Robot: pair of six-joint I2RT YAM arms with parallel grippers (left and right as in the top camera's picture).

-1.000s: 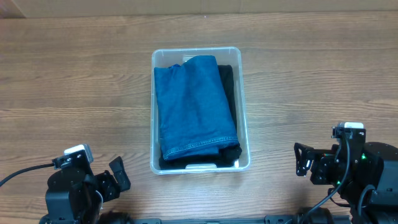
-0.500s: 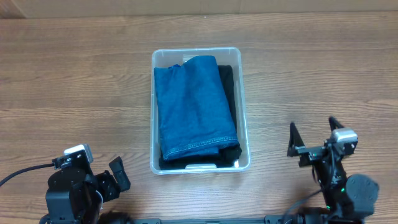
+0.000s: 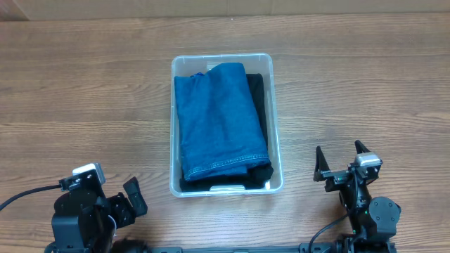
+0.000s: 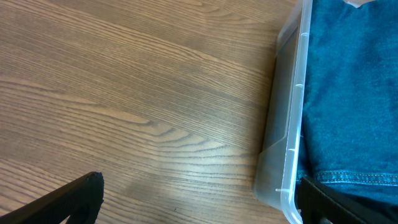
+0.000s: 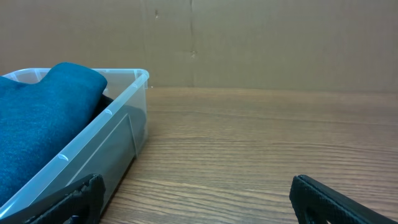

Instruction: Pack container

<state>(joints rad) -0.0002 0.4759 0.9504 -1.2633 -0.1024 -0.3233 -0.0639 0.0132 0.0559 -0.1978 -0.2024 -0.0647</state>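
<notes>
The container is seen near the middle of the worktop, its long sides running away from the arms. It is filled by a folded blue denim garment laid over a black garment, which shows along the right edge and at the near end. In the right wrist view the denim is seen to rise above the rim.

The left hand is held raised at the near left, its fingers spread wide and nothing between them. The container's left wall is seen just beside one fingertip. The right hand is likewise spread apart and empty, near the container's right near corner but clear of it.

The packing is judged to be nearly or fully done. The main risk is judged to lie in the raised denim. If a finger is passed low across the rim, a fold could be snagged and dragged out. The light plastic bin could also be shoved or skewed if its wall is clipped by either hand.
</notes>
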